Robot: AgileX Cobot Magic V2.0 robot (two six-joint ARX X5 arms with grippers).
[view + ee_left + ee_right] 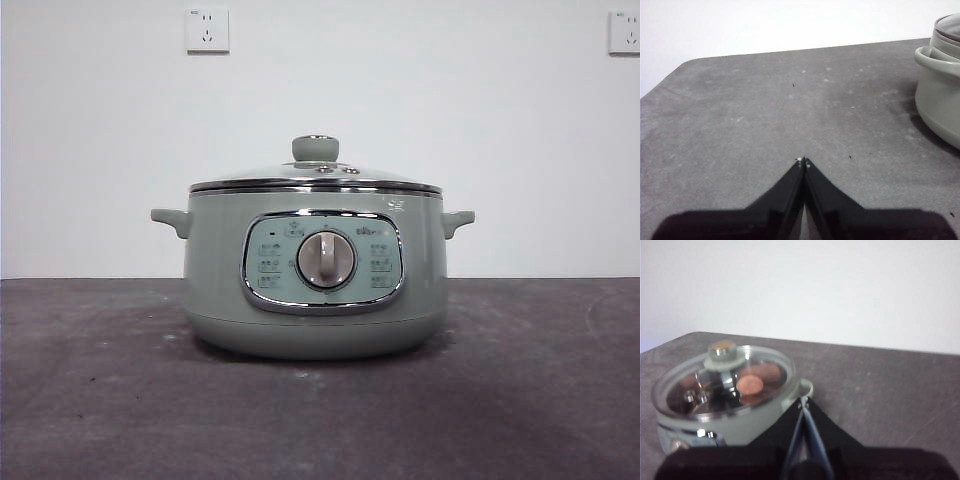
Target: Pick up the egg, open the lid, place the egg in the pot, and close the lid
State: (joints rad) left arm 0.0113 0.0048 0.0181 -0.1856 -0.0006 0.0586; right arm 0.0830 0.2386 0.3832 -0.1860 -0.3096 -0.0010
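Front view shows the pale green electric pot (315, 275) at the centre of the frame on the dark grey counter (100, 400), its glass lid (315, 180) seated squarely on the rim, with no arm in sight. In the right wrist view the reddish-brown egg (750, 384) can be seen through the glass, lying inside the pot at the left of that frame, with a second brownish shape beside it that may be a reflection or another egg; I cannot tell which. The right end effector (804, 401) has its jaws pressed together, holding nothing, well short of the pot. The left end effector (802, 161) is likewise closed and empty above bare counter, the pot at the far right of its frame. Judging by this, the task looks essentially finished. The remaining risk is slight: with the right arm well clear of the pot, its retreat is unlikely to clip the handle or the lid's rim and knock the lid off its seat.
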